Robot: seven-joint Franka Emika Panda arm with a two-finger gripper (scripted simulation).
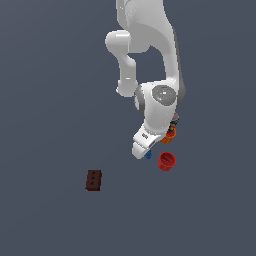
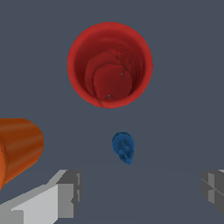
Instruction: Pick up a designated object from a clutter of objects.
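Note:
The tiny bright blue piece point(image 2: 123, 147) lies on the grey floor just ahead of my fingertips; in the exterior view it point(image 1: 148, 155) peeks out beside the hand. My gripper point(image 2: 140, 188) is open and empty, its two grey fingers point(image 2: 65, 192) spread wide with the blue piece between and slightly beyond them. The gripper point(image 1: 141, 150) hangs low over the floor in the exterior view. The red cup point(image 2: 110, 64) stands upright, mouth up, just past the blue piece. The orange cup point(image 2: 17, 148) lies beside it.
The dark red-brown three-holed brick point(image 1: 93, 180) lies apart toward the exterior view's left. The multicoloured can point(image 1: 174, 120) is mostly hidden behind the arm, next to the orange cup point(image 1: 169, 135). The red cup point(image 1: 166, 161) sits to the exterior view's right of the hand.

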